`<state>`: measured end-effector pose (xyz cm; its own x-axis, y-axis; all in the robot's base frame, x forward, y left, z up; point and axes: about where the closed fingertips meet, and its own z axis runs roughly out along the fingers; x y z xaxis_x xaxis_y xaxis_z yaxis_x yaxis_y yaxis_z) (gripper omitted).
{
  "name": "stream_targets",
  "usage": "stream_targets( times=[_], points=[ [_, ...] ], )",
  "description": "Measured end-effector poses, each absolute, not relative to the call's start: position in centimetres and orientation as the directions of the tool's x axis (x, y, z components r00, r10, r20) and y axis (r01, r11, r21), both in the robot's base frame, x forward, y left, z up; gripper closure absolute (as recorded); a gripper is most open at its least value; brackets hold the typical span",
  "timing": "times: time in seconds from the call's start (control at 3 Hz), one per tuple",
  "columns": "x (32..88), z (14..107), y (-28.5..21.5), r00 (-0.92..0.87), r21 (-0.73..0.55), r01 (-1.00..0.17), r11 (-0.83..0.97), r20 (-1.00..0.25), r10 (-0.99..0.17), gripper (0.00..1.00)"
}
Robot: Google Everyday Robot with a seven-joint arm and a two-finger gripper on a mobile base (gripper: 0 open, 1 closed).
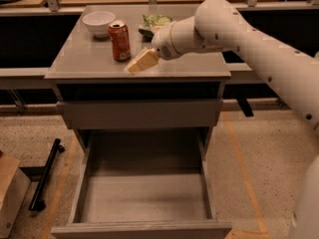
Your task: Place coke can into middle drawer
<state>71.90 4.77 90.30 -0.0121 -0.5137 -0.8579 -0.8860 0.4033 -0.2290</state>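
The red coke can [119, 41] stands upright on the grey cabinet top [89, 59], just right of a white bowl [98, 23]. My gripper [135, 66] hangs over the cabinet top a little right of and in front of the can, apart from it, its cream fingers pointing down-left. The white arm reaches in from the right. The middle drawer [144, 198] is pulled out wide below, its flat grey floor bare.
A green snack bag [154, 22] lies at the back of the cabinet top, partly behind my arm. A closed grey drawer front [139, 114] sits above the open drawer. A black bar [46, 174] and a cardboard box [11, 193] lie on the floor at left.
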Motion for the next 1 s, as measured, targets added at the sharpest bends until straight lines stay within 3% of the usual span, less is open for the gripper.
stream_targets(
  times=[1.0],
  points=[
    [81.2, 91.7, 12.5, 0.092, -0.248, -0.894, 0.374, -0.917, -0.388, 0.00]
  ],
)
